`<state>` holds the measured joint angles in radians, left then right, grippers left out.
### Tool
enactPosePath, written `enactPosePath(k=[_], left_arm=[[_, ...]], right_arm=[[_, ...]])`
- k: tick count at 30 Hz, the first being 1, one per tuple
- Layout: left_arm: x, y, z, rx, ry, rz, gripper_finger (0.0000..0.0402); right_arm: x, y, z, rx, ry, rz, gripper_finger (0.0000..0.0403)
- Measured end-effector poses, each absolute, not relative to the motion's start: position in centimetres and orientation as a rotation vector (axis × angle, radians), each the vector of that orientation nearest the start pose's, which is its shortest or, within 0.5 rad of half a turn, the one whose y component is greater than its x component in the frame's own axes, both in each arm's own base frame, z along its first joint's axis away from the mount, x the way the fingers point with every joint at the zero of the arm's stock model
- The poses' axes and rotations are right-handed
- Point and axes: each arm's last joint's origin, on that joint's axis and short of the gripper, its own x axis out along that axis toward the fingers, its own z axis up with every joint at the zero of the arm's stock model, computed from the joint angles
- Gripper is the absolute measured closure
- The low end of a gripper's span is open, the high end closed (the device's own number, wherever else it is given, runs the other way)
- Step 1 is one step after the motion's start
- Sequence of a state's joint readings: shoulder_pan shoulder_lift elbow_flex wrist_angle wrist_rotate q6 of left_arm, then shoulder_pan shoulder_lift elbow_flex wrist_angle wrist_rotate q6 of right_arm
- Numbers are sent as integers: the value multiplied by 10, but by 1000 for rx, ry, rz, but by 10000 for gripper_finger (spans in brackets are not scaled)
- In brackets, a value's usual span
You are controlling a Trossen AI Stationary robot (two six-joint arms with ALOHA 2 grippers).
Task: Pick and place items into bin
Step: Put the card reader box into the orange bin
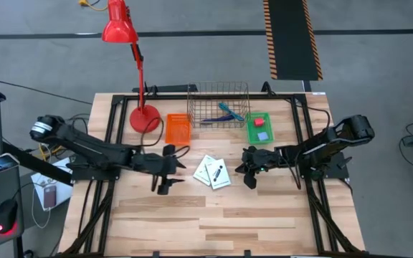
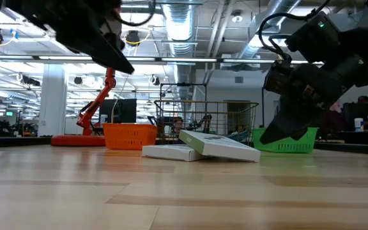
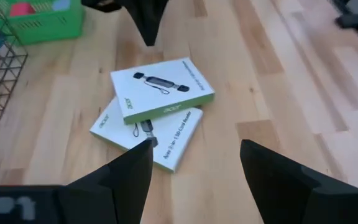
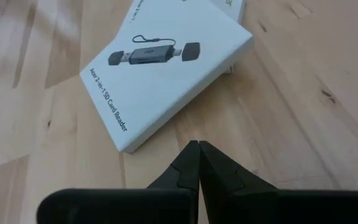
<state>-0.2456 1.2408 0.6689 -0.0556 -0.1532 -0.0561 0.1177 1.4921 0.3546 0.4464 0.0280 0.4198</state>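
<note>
Two flat white packets with dark print lie mid-table. The upper packet rests tilted with one edge on the lower packet; both also show in the high view. My left gripper hovers open to their left, above the table, with nothing between its fingers. My right gripper is shut just to the right of the upper packet, low over the wood and apart from it. A teal-handled tool and a dark pen lie in the wire basket. A small red block sits in the green bin.
An orange bin stands left of the wire basket, and a red desk lamp stands at the far left. Bare wood stretches from the packets to the near edge.
</note>
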Motion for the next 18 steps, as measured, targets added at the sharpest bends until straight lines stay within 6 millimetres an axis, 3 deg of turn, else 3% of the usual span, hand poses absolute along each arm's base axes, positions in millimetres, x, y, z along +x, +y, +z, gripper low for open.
enactPosePath(k=[18], left_arm=[[288, -57, 188, 154, 749, -104, 168]], right_arm=[[230, 26, 108, 446, 695, -96, 403]])
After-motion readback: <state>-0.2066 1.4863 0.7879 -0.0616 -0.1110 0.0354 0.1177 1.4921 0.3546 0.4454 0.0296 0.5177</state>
